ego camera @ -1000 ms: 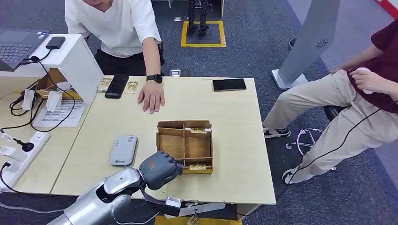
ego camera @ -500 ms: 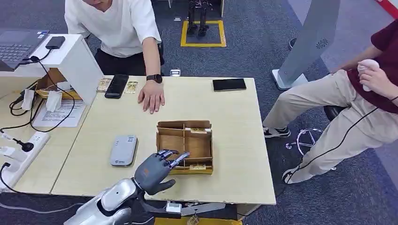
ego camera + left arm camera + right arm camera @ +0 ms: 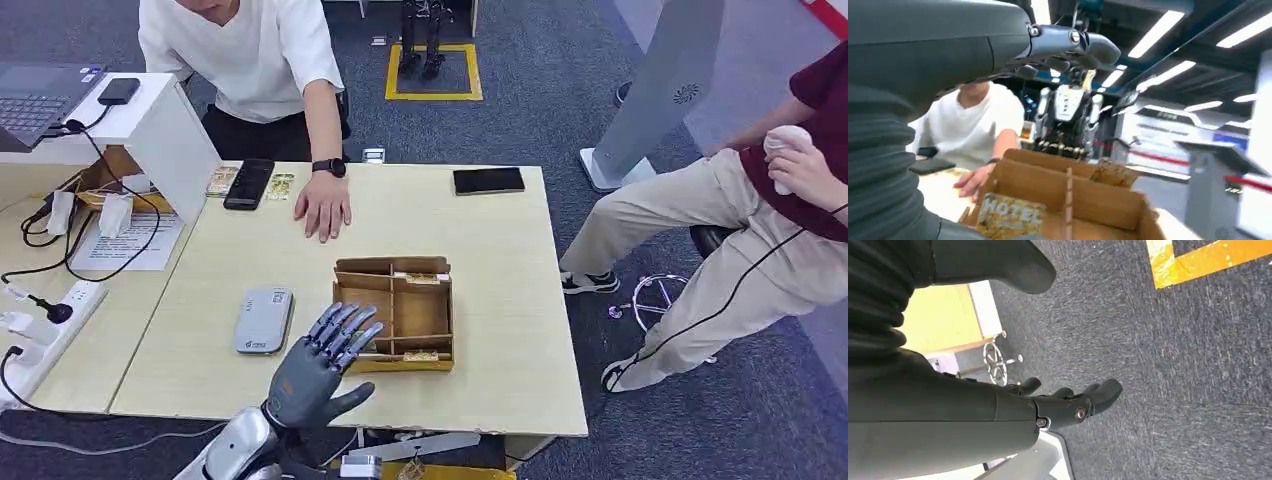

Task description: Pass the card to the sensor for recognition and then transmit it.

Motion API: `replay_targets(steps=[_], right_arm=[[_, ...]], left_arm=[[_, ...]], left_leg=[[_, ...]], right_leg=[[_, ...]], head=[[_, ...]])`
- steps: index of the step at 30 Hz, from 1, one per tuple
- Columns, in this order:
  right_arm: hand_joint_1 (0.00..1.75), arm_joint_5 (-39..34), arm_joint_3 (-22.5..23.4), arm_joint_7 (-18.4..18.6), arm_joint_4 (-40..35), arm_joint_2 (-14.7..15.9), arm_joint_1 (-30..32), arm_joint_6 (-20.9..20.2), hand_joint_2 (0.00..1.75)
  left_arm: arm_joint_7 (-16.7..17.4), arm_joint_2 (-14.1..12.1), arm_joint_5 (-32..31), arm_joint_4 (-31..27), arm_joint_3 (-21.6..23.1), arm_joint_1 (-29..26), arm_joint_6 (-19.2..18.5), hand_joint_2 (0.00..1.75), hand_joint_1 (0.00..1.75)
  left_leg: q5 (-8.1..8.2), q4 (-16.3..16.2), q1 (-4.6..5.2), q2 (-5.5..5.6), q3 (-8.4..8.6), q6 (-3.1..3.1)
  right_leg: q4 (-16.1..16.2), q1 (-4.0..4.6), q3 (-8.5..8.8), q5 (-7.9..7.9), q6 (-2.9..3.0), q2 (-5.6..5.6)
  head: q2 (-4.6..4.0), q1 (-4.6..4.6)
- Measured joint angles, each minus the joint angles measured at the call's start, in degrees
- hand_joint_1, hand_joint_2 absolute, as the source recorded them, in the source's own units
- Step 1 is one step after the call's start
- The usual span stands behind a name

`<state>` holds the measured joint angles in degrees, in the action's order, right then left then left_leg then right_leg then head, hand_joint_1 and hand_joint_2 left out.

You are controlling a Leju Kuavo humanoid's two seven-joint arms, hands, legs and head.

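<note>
Left hand (image 3: 318, 372) fingers (image 3: 345, 328) now spread wide, nothing in them; a second ago they were curled into a fist over the near-left edge of the box (image 3: 394, 311), half a second ago partly unfolded. Hand has also risen, off the box, and hovers above the table (image 3: 500, 300) edge, palm down.

Card (image 3: 421, 356) lies in the box's near-right compartment; left wrist view shows one printed "HOTEL" (image 3: 1009, 216) leaning on the cardboard wall just ahead of the hand. Another card (image 3: 424, 279) sits in the far compartment.

Sensor (image 3: 264, 319), the grey flat unit, is on the table left of the box, near the hand, nothing on it.

Right hand (image 3: 1063, 402) hangs over the carpet, fingers loosely apart, empty.

Person's hand (image 3: 322, 208) rests flat on the far side of the table, well apart from the box.

Read: opening up was the release of the card into the box. Pick and scan both done; card now let go.
</note>
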<state>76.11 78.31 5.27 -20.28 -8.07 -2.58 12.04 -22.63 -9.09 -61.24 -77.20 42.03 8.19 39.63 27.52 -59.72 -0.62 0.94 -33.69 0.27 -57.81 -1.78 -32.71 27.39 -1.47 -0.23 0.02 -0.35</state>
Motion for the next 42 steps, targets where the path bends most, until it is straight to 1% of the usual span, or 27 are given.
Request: replay_targets(steps=[3,5,8,9,20,24,25,26,27,28,29,30,31,32,34,36,39,42], right_arm=[[0.00,0.1,0.0,0.0,0.2,0.0,0.0,0.6,1.75],[0.00,0.1,0.0,0.0,0.3,0.0,0.0,0.7,1.75],[0.00,0.1,0.0,-0.1,0.6,0.0,0.0,0.8,1.75],[0.00,0.1,0.0,-0.1,0.7,0.0,0.0,0.8,1.75],[0.00,0.1,0.0,-0.1,0.7,0.0,0.0,0.8,1.75],[0.00,0.1,0.0,-0.2,0.8,0.0,0.0,0.8,1.75],[0.00,0.1,0.0,-0.2,0.8,0.0,0.0,0.8,1.75],[0.00,0.1,0.0,-0.2,0.9,0.0,0.0,0.8,1.75],[0.00,0.1,0.0,-0.2,1.1,0.0,0.0,0.9,1.75],[0.00,0.1,0.0,-0.2,1.2,0.0,-0.1,0.9,1.75],[0.00,0.1,0.0,-0.2,1.4,0.0,-0.1,0.9,1.75],[0.00,0.2,0.0,-0.2,1.6,0.2,-0.2,1.0,1.75],[0.00,0.3,0.0,-0.2,1.6,0.2,-0.2,1.0,1.75],[0.00,0.3,0.0,-0.2,1.7,0.2,-0.3,1.0,1.75],[0.00,0.3,0.0,-0.2,1.7,0.2,-0.3,1.1,1.75],[0.00,0.3,0.0,-0.2,1.8,0.3,-0.4,1.1,1.75],[0.00,0.5,0.0,-0.2,1.9,0.5,-0.4,1.0,1.75],[0.00,0.5,0.0,-0.2,2.0,0.6,-0.4,0.9,1.75]], left_arm=[[-6.1,2.6,0.0,-1.5,-4.6,-2.3,0.0,1.75,0.00],[-8.1,3.9,0.0,-2.0,-7.4,-3.4,0.0,1.75,0.00],[-9.6,5.4,0.0,-2.4,-10.4,-4.4,0.0,1.75,0.00],[-9.9,5.8,-0.1,-2.5,-11.3,-4.6,0.0,1.75,0.00],[-9.9,5.8,-0.1,-2.5,-11.3,-4.6,0.0,1.75,0.00],[-10.1,6.3,-0.7,-2.5,-12.2,-4.8,0.0,1.75,0.00],[-9.6,7.0,-2.0,-2.5,-13.7,-5.0,0.0,1.75,0.00],[-9.2,7.2,-2.8,-2.5,-13.9,-5.0,0.0,1.75,0.00],[-7.7,7.7,-5.3,-2.5,-15.3,-5.0,0.0,1.75,0.00],[-7.3,7.9,-5.7,-2.5,-16.2,-5.0,0.0,1.75,0.00],[-4.3,8.1,-8.8,-2.5,-16.4,-4.9,0.0,1.75,0.00],[6.9,6.6,-16.2,-1.7,-14.6,-1.9,0.0,1.75,0.00],[9.2,6.1,-17.0,-1.2,-13.7,-1.1,0.0,1.75,0.00],[10.7,5.5,-17.3,-0.7,-12.7,-0.3,0.0,1.75,0.00],[13.1,4.5,-17.9,0.8,-10.5,1.4,0.0,1.75,0.00],[14.5,3.4,-18.2,2.8,-7.8,3.1,-0.1,1.75,0.00],[15.6,2.1,-18.3,5.2,-4.2,5.5,-1.0,1.75,0.00],[16.3,1.2,-18.3,7.1,-1.6,7.3,-3.1,1.75,0.00]], left_leg=[[0.00,0.0,0.01,0.00,-0.01,0.00],[0.00,0.0,0.01,0.01,-0.01,0.00],[0.01,0.0,0.01,0.01,-0.02,0.00],[0.01,0.0,0.01,0.01,-0.02,0.00],[0.01,0.0,0.01,0.01,-0.02,0.00],[0.01,0.0,0.01,0.01,-0.01,0.00],[0.00,0.0,0.00,0.01,-0.01,0.00],[0.00,0.0,0.00,0.01,-0.01,0.00],[0.00,0.0,0.00,0.01,-0.01,0.00],[0.00,0.0,0.00,0.01,-0.01,0.00],[0.00,0.0,0.00,0.01,-0.01,0.00],[0.00,0.0,0.00,0.01,-0.01,0.00],[0.00,0.0,0.00,0.01,-0.01,0.00],[0.00,0.0,0.00,0.01,-0.01,0.00],[-0.01,0.0,0.00,0.01,-0.01,0.00],[-0.01,0.0,0.00,0.01,-0.01,0.00],[-0.01,0.0,0.00,0.01,-0.01,0.00],[-0.01,0.0,0.00,0.01,-0.02,0.00]], right_leg=[[0.0,-0.01,0.00,0.00,0.00,0.00],[0.0,-0.01,0.00,0.00,0.00,0.00],[0.0,-0.01,0.00,0.00,0.00,-0.02],[0.0,0.00,0.00,0.00,0.00,-0.02],[0.0,0.00,0.00,0.00,0.00,-0.02],[0.0,0.00,0.00,0.00,0.00,-0.02],[0.0,0.00,0.00,0.00,0.00,-0.01],[0.0,0.00,0.00,0.00,0.00,-0.02],[0.0,0.00,0.00,0.00,0.00,-0.01],[0.0,0.00,0.01,0.00,0.00,-0.01],[0.0,0.00,-0.01,0.00,0.00,-0.01],[0.0,0.00,-0.02,0.00,0.00,-0.01],[0.0,0.00,-0.02,0.00,0.00,-0.02],[0.0,0.00,-0.02,-0.01,0.00,-0.01],[0.0,0.00,-0.01,-0.01,0.00,-0.01],[0.0,0.00,-0.01,-0.01,0.00,0.00],[0.0,0.00,-0.01,-0.01,0.00,0.00],[0.0,0.00,-0.03,-0.01,0.00,0.01]], head=[[0.00,0.04],[0.00,0.02],[-0.02,0.00],[0.00,0.00],[0.00,0.00],[0.00,0.00],[0.00,0.00],[0.00,0.00],[0.00,0.00],[0.00,-0.02],[-0.02,0.00],[0.00,0.00],[0.00,0.00],[0.00,0.00],[-0.02,0.00],[0.00,0.00],[0.00,0.00],[-0.02,0.00]])
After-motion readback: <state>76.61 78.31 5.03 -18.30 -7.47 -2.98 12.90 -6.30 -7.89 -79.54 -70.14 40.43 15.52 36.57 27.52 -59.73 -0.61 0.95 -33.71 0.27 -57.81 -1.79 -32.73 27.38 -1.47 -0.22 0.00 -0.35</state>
